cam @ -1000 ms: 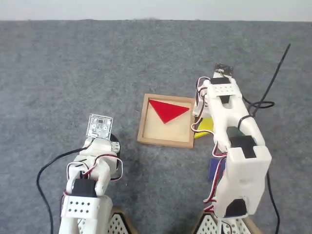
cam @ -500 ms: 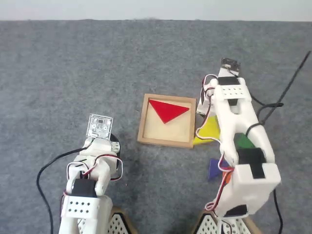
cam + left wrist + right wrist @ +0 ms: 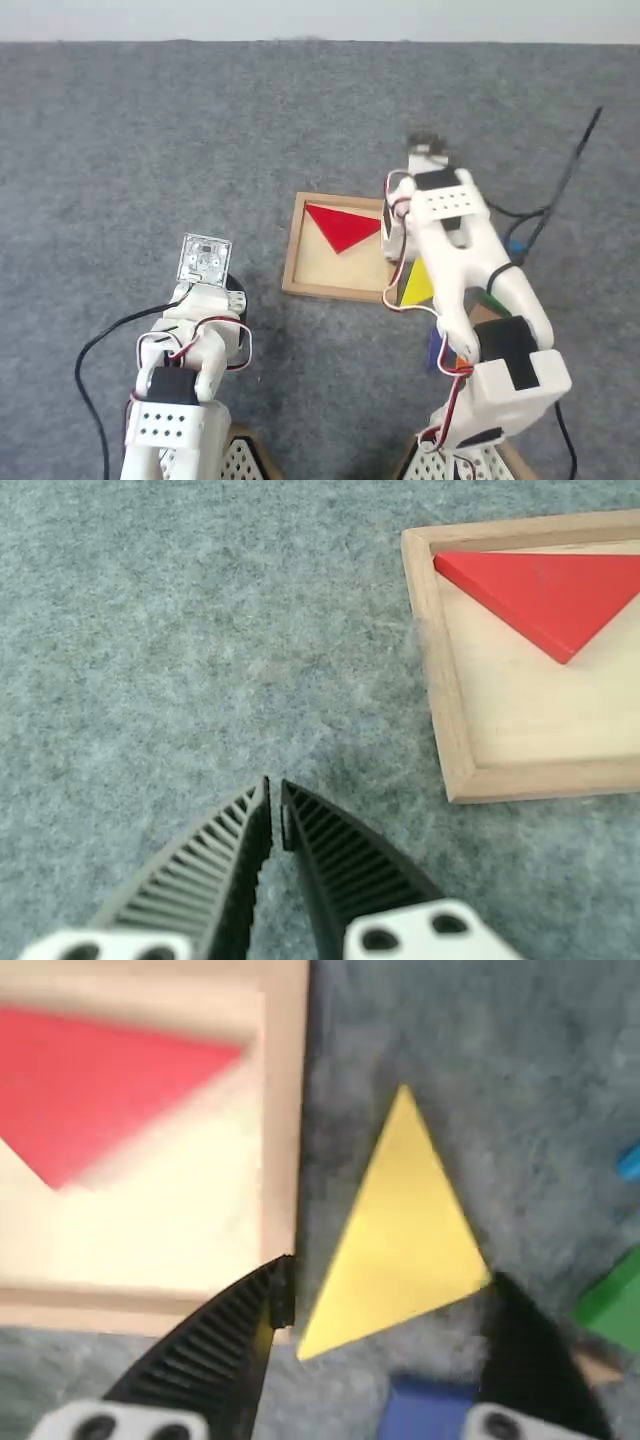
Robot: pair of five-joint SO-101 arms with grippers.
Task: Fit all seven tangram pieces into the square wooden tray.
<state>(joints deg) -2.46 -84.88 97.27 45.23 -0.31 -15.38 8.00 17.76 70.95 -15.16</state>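
The square wooden tray [image 3: 297,250] lies mid-table with a red triangle [image 3: 343,227] in its far part. My right arm [image 3: 445,215] hangs over the tray's right edge. In the right wrist view my right gripper [image 3: 390,1290] is open, its fingers on either side of a yellow triangle [image 3: 400,1240] that lies flat on the carpet just outside the tray rim [image 3: 283,1110]. The yellow triangle [image 3: 417,285] peeks out beside the arm. My left gripper [image 3: 272,810] is shut on nothing, low over the carpet left of the tray [image 3: 440,730].
A dark blue piece [image 3: 430,1405] and a green piece [image 3: 615,1300] lie close to the yellow triangle. A purple-blue piece [image 3: 436,350] shows under the right arm. The left arm [image 3: 195,330] stays at the front left. Grey carpet covers the table.
The right arm swung out to the right, then back left over the tray's right edge. The left arm has kept still.
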